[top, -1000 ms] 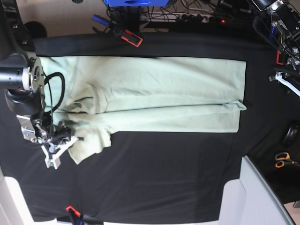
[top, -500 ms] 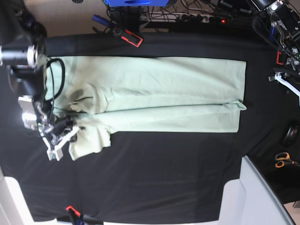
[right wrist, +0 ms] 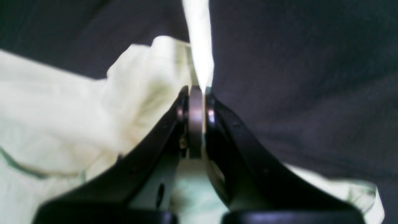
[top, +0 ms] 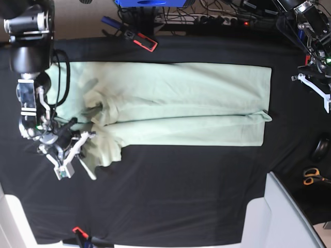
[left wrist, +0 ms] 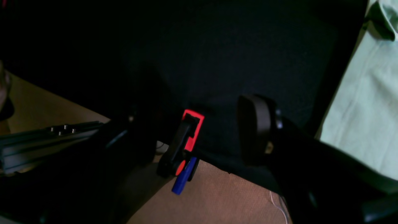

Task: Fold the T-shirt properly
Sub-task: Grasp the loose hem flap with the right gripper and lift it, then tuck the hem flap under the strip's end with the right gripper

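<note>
The pale mint-green T-shirt (top: pixel 181 103) lies flat and lengthwise across the black table cloth (top: pixel 170 196), with its long sides folded in. At its left end one sleeve (top: pixel 106 150) sticks out toward the front edge. My right gripper (top: pixel 77 150) is shut on the edge of that sleeve. In the right wrist view a thin lifted fold of cloth (right wrist: pixel 200 59) is pinched in my right gripper (right wrist: pixel 196 93). My left gripper (top: pixel 315 85) hovers off the shirt at the far right. In its wrist view my left gripper (left wrist: pixel 192 130) is open and holds nothing, with the T-shirt (left wrist: pixel 363 102) at the right.
A red-and-black clamp (top: pixel 145 41) grips the cloth at the back edge, and a different clamp (left wrist: pixel 189 137) shows in the left wrist view. Another clamp (top: pixel 78 231) sits at the front left. Orange-handled scissors (top: pixel 312 176) lie at the right. A white surface (top: pixel 279 217) fills the front right corner.
The right arm's upper body has swung toward the back edge while its gripper stayed shut on the sleeve, shifting slightly right. The sleeve has bunched a little. The left arm hardly moved.
</note>
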Controlling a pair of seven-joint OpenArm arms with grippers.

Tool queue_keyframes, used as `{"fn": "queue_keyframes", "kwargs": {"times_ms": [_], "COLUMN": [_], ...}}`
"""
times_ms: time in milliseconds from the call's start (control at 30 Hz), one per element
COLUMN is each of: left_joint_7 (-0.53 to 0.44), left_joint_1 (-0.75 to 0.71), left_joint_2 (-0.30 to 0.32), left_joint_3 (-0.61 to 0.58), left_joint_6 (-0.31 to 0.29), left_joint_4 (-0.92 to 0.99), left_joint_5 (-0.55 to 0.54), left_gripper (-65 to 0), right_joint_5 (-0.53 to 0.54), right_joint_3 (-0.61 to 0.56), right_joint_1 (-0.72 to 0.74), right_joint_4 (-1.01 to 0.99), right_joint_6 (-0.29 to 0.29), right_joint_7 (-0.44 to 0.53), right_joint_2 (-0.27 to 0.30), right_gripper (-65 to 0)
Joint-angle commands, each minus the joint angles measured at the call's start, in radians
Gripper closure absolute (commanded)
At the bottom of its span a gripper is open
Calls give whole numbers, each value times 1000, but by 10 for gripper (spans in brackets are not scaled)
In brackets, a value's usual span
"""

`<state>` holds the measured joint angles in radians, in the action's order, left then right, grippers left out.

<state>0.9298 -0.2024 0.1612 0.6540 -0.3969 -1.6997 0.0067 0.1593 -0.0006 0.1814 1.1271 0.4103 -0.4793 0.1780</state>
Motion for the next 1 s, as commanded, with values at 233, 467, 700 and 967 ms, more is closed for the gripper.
{"fn": "queue_keyframes", "kwargs": {"times_ms": [233,467,700,967], "left_joint_7": [-15,-15,-15,-15], "left_joint_1": [-9,1,2,4], "left_joint_2": [47,47,47,47], "left_joint_3": [-81,-99,-99,-101], "left_joint_6": [6,8,8,8], "left_joint_4": [-12,-13,-13,-13], "left_joint_5": [5,5,5,5], "left_gripper": [-272,-104,-102,-102], "right_joint_5": [10,10,10,10], "right_joint_3": [6,116,135,136], "right_joint_1": [-70,-145,-224,-294], "right_joint_4": [229,373,483,601], "right_joint_6": [3,8,8,8], "right_joint_7": [-117,-243,-293,-368], "right_joint_2": [4,-56,-64,-88], "right_gripper": [0,0,0,0]}}
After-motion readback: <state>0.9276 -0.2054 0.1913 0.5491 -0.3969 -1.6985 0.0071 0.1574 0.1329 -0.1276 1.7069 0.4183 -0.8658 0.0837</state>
